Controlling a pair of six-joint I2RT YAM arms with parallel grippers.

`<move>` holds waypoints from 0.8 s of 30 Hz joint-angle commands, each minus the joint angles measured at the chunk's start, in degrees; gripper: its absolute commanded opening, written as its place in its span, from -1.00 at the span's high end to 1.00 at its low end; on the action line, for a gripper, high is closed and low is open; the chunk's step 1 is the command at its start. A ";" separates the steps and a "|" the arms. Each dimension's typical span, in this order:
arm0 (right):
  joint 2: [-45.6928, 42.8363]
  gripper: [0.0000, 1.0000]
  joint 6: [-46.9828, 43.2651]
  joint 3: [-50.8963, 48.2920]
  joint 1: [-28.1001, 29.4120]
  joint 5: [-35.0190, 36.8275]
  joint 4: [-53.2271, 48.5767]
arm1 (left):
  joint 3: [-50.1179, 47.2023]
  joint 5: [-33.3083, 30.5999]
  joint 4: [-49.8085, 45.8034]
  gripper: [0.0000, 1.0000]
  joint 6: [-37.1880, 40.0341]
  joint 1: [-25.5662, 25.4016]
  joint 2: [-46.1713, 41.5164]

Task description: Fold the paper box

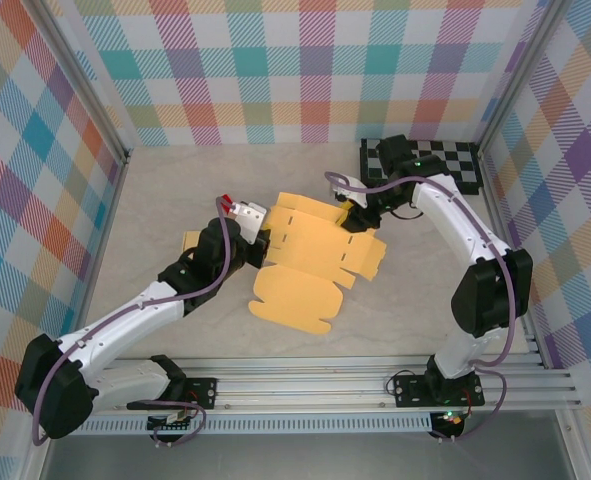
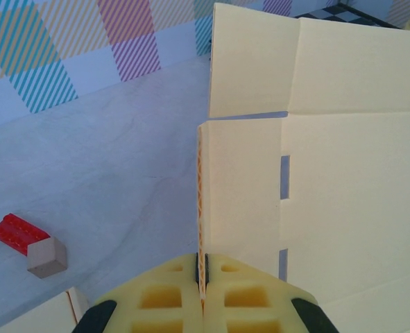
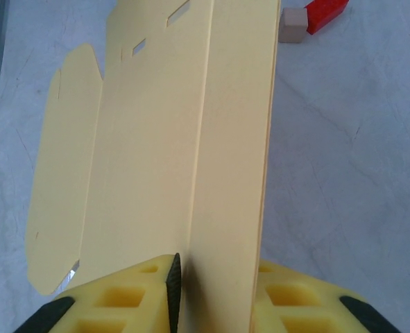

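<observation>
The yellow paper box [image 1: 315, 260] is held mostly unfolded above the middle of the table. My left gripper [image 1: 258, 232] is at its left edge. In the left wrist view that gripper [image 2: 203, 277] is shut on the thin edge of a raised side flap, and the rest of the paper box [image 2: 343, 173] spreads to the right. My right gripper [image 1: 353, 218] is at the back edge of the box. In the right wrist view a raised panel of the paper box [image 3: 163, 139] slants between its fingers [image 3: 218, 277]; the left pad touches the panel and the right finger sits behind its edge.
A red brick [image 2: 14, 232] and a tan block [image 2: 46, 257] lie just beyond the left gripper; the same brick [image 3: 326, 12] and block [image 3: 293, 22] show past the panel. A checkered board [image 1: 435, 160] sits at the back right. A small yellow card piece [image 1: 190, 241] lies left. Plaid walls enclose the table.
</observation>
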 commanded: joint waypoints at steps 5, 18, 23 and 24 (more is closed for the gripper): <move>-3.85 0.62 -0.88 -1.62 -0.25 -0.87 -0.04 | 0.91 -2.14 0.53 1.00 0.32 -0.99 1.69; -2.93 0.73 0.57 -1.45 0.02 -1.33 -0.83 | 1.22 -2.52 -0.51 1.00 0.53 -1.47 2.23; -3.60 1.00 0.61 -2.61 0.06 0.83 0.83 | 7.21 -4.66 -9.35 0.94 -5.58 -0.74 3.22; -4.14 1.00 0.73 -3.70 0.06 1.90 2.36 | 9.42 -3.80 -12.36 0.88 -7.82 0.02 3.37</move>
